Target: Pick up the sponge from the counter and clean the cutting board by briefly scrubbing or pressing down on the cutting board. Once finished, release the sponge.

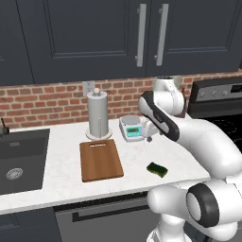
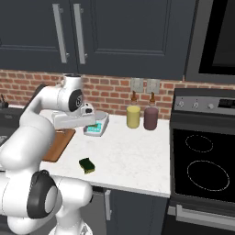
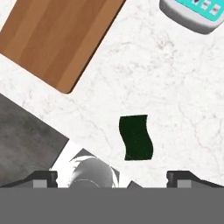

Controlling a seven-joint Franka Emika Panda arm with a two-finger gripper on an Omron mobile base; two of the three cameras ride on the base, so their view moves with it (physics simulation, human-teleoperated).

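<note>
The dark green sponge (image 1: pixel 157 168) (image 2: pixel 86 165) (image 3: pixel 136 137) lies flat on the white speckled counter (image 1: pixel 137 158) (image 3: pixel 166 78) near its front edge. Left of it lies the brown wooden cutting board (image 1: pixel 100 160) (image 3: pixel 57 39) (image 2: pixel 58 143), its slot handle at the far end. My gripper (image 1: pixel 150 136) (image 3: pixel 113 178) hangs well above the counter, nearly above the sponge and right of the board. It is open, the two fingertips (image 3: pixel 43 178) standing wide apart with nothing between them. In the hand view the sponge sits just ahead of the fingertips, apart from both.
A kitchen scale (image 1: pixel 131 127) (image 3: pixel 197 15) and a paper towel holder (image 1: pixel 98 115) stand behind the board. The sink (image 1: pixel 19 160) is at the left. The black stove (image 2: pixel 202 170) is at the right, with two bottles (image 2: pixel 142 117) by the brick wall.
</note>
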